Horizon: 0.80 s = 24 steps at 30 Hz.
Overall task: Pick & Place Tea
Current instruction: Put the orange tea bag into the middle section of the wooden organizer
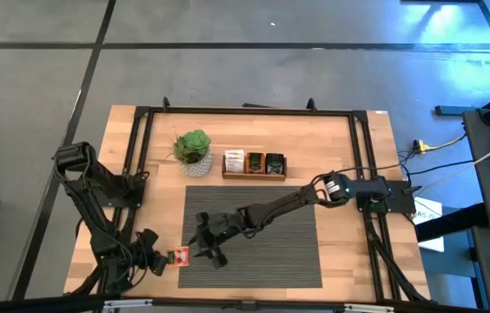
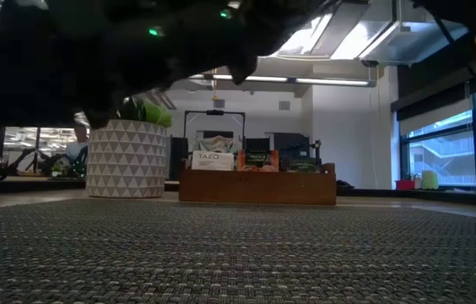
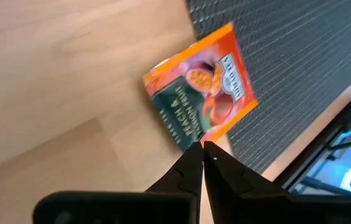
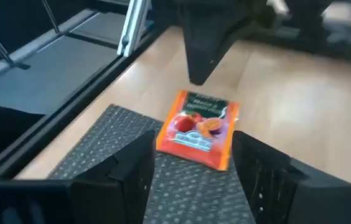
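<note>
A: High view showed the pale wooden counter carrying the dark grey ribbed mat, with the brown wooden three-compartment tray of sachets and the green potted plant just beyond it. Where was the tea?

B: One small flat orange-red tea-bag sachet sat at the mat's near left edge, half on wood, half on the weave. The left tool had its fingers pinched together just by the sachet's edge, not gripping it; the packet lay flat.

A: And the other arm?

B: The right tool reached across the mat, fingers spread wide, holding nothing, with the sachet lying just ahead between them. I'd judge that was a line-up for a grasp.

A: Any risk?

B: The thin packet could slip from a corner pinch once it is grasped.
</note>
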Each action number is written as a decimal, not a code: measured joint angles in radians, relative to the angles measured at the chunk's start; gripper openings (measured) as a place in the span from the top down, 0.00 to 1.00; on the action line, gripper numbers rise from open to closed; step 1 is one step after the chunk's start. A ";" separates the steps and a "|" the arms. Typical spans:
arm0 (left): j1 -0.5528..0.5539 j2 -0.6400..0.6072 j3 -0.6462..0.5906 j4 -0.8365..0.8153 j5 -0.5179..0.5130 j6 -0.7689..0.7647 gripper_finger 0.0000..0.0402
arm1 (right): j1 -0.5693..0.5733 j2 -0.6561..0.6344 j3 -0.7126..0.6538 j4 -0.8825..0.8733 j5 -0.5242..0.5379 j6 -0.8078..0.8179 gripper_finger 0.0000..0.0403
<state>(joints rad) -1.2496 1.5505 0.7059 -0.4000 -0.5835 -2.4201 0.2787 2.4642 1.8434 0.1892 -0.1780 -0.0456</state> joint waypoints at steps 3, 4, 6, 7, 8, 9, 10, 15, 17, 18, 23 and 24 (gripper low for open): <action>0.012 0.003 0.000 0.005 0.030 0.025 0.97 | 0.000 0.047 0.085 -0.053 -0.001 0.089 0.47; 0.014 0.003 0.000 0.005 0.028 0.038 0.97 | -0.001 0.059 0.108 -0.080 -0.001 0.097 0.47; 0.022 0.003 0.000 0.010 0.017 0.065 0.97 | -0.005 0.086 0.146 -0.116 -0.003 0.092 0.47; 0.027 0.003 0.000 0.011 0.008 0.078 0.97 | -0.007 0.098 0.158 -0.125 -0.002 0.092 0.47; 0.031 0.003 0.000 0.017 -0.001 0.093 0.97 | -0.009 0.105 0.167 -0.126 -0.002 0.092 0.47; 0.036 0.003 0.000 0.024 -0.008 0.110 0.97 | -0.011 0.110 0.173 -0.127 -0.002 0.091 0.47; 0.043 0.003 0.000 0.032 -0.008 0.130 0.97 | -0.013 0.115 0.183 -0.123 -0.001 0.087 0.47; 0.077 0.022 0.000 0.080 0.002 0.223 0.97 | -0.030 0.115 0.186 -0.119 0.000 0.072 0.47; 0.089 0.040 0.000 0.110 0.027 0.243 0.97 | -0.038 0.115 0.186 -0.116 0.000 0.093 0.47; 0.093 0.050 0.000 0.115 0.051 0.245 0.98 | -0.042 0.115 0.186 -0.112 0.000 0.099 0.47; 0.100 0.105 0.005 0.143 0.134 0.245 0.98 | -0.049 0.115 0.186 -0.113 0.003 0.122 0.47; 0.100 0.112 0.005 0.146 0.135 0.251 0.98 | -0.048 0.115 0.186 -0.112 0.002 0.139 0.47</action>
<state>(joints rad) -1.1492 1.6622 0.7112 -0.2538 -0.4489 -2.1689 0.2310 2.5793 2.0296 0.0769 -0.1757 0.0938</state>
